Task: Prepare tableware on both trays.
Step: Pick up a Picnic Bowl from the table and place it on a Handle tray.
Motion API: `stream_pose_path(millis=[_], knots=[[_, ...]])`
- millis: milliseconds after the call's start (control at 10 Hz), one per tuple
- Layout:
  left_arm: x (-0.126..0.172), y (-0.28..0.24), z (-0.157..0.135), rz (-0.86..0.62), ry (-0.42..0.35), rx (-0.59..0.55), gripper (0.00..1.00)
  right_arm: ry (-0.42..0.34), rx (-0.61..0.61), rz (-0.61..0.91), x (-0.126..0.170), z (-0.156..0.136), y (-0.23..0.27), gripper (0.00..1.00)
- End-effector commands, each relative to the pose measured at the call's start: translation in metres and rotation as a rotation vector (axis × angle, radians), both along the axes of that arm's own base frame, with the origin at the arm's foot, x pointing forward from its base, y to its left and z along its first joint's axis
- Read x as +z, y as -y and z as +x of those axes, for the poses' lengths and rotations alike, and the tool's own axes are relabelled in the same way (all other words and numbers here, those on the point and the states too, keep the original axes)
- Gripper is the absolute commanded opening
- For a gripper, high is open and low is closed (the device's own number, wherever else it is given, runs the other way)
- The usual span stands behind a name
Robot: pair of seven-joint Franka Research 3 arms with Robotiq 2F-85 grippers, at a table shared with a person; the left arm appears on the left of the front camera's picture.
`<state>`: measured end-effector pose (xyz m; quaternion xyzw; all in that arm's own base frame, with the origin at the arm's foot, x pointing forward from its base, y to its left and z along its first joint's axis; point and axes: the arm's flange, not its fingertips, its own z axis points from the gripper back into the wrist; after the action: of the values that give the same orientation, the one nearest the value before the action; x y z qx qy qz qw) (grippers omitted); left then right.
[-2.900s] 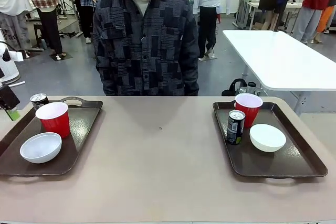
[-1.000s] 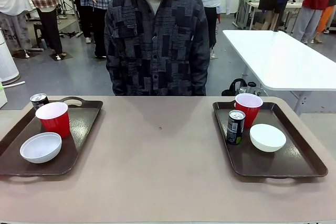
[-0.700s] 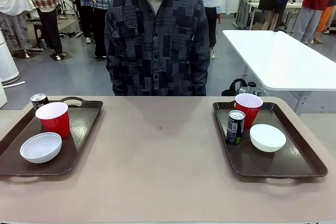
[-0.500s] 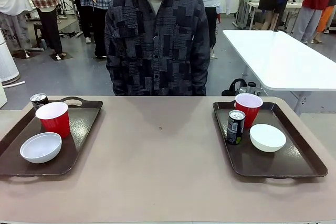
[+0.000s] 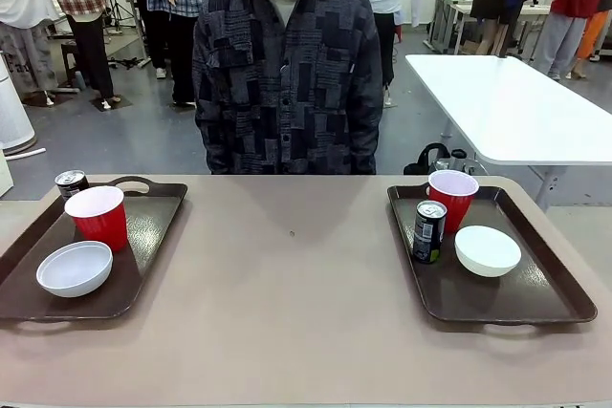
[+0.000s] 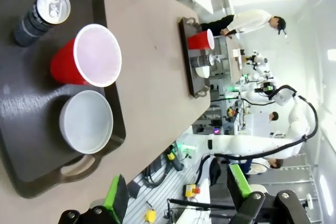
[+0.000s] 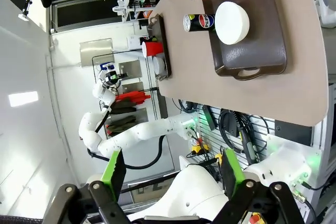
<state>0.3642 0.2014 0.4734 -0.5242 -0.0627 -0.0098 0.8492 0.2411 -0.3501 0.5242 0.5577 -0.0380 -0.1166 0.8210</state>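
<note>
Each tray (image 5: 153, 226) is seen loaded with cup, bowl and can; the task is judged complete. Left gripper (image 6: 178, 195) and right gripper (image 7: 170, 174) are held wide apart, empty, above the table. No further placement is called for.

The person (image 5: 287, 64) has stepped right; the left arm, seemingly, has left the table's edge

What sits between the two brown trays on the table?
Nothing: front view shows bare tan tabletop between the left dark brown plastic tray and the right one.
</note>
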Motion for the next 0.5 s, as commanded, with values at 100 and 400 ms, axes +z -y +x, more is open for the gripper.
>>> stream_pose_path(millis=[100,400], knots=[[-0.0025,-0.0020,-0.0034,-0.009,0.002,0.012,1.00,0.010,0.000,0.014,-0.0007,-0.0018,-0.0006,0.95],[-0.0025,-0.0020,-0.0034,-0.009,0.002,0.012,1.00,0.010,0.000,0.014,-0.0007,-0.0018,-0.0006,0.95]])
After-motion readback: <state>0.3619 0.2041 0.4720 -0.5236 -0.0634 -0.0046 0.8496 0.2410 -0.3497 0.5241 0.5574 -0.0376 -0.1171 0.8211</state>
